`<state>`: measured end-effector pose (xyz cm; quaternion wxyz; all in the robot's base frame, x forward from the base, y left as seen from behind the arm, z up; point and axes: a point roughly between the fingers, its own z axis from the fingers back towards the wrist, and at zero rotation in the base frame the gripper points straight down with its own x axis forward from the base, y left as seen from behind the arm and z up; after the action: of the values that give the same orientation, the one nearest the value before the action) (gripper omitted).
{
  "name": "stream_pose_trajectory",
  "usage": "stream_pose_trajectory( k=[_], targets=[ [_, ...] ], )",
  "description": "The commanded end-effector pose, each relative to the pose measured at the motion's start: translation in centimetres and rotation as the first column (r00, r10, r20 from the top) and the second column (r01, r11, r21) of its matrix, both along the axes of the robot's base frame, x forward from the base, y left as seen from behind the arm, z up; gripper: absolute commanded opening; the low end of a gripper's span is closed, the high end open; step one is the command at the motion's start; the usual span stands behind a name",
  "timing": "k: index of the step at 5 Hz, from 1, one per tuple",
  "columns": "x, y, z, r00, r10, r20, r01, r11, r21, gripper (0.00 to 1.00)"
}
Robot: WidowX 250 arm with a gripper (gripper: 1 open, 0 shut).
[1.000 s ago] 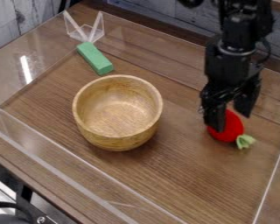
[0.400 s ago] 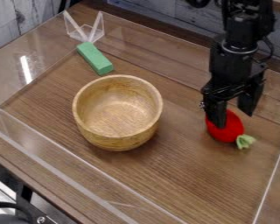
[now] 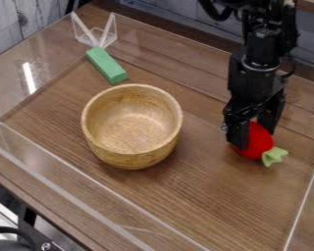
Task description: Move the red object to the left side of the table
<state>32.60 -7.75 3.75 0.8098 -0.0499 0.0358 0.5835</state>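
Observation:
The red object (image 3: 261, 140), a small glossy strawberry-like toy with a light green stem end at its lower right, lies on the dark wood-grain table (image 3: 186, 201) near the right wall. My gripper (image 3: 250, 127) points straight down over it, open, with one dark finger on each side of the toy's upper left part. The fingertips reach close to the tabletop. Part of the toy is hidden behind the fingers. I cannot tell whether the fingers touch it.
A round wooden bowl (image 3: 132, 125) stands left of the gripper in the middle of the table. A green rectangular block (image 3: 106, 66) lies at the back left, with a clear plastic piece (image 3: 94, 32) behind it. Clear acrylic walls (image 3: 298, 230) edge the table.
The gripper has sunk lower around the red object, its fingers now straddling the toy nearer the tabletop. The toy, bowl and block stay where they were.

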Motion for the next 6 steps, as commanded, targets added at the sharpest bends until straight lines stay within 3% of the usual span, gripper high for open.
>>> stream_pose_trajectory(
  k=[1, 3, 4, 5, 6],
  targets=[
    [1.5, 0.4, 1.4, 0.998, 0.027, 0.052, -0.027, 1.0, -0.013, 1.0],
    [1.6, 1.5, 1.4, 0.991, 0.127, 0.05, -0.127, 0.992, -0.014, 1.0],
    [0.8, 1.6, 1.8, 0.999, 0.008, 0.049, -0.008, 1.0, -0.015, 1.0],
    [0.0, 1.7, 2.4, 0.991, -0.125, 0.044, 0.127, 0.992, -0.023, 0.0],
    [0.2, 1.8, 3.1, 0.989, -0.144, 0.04, 0.145, 0.989, -0.035, 1.0]
  ],
)
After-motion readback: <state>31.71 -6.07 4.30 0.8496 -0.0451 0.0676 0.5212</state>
